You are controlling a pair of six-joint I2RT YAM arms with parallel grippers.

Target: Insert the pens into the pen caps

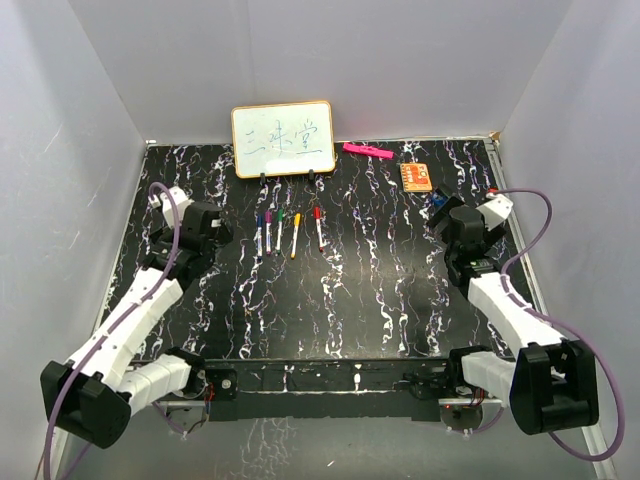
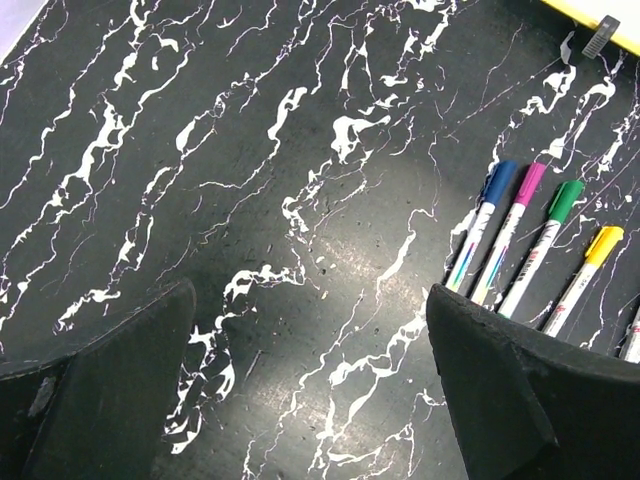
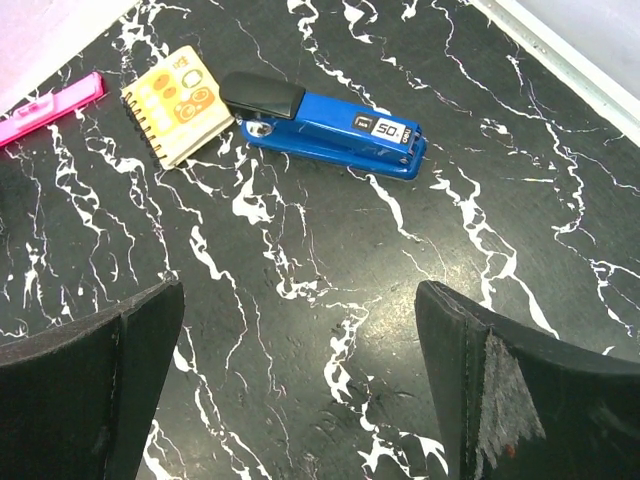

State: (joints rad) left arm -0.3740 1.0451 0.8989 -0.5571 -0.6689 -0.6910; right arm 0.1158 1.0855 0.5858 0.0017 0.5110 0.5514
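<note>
Five thin white marker pens [image 1: 288, 232], short coloured plastic caps [image 2: 566, 198] apparently seated, row on black marbled bench [image 1: 380, 300], 3 o'clock of left tool [image 2: 310, 360]; left tool and right tool [image 3: 300, 370] released, empty; capping seemingly complete, next move: verify seating.

five white pens [image 1: 296, 236] lie flat, side by side in a near-parallel row at the back left of the worktop [image 1: 380, 280]. each is capped at its far end: blue cap [image 2: 499, 182], pink cap [image 2: 530, 183], green cap [image 2: 565, 199], yellow cap [image 2: 604, 244], red cap [image 1: 316, 212].
</note>
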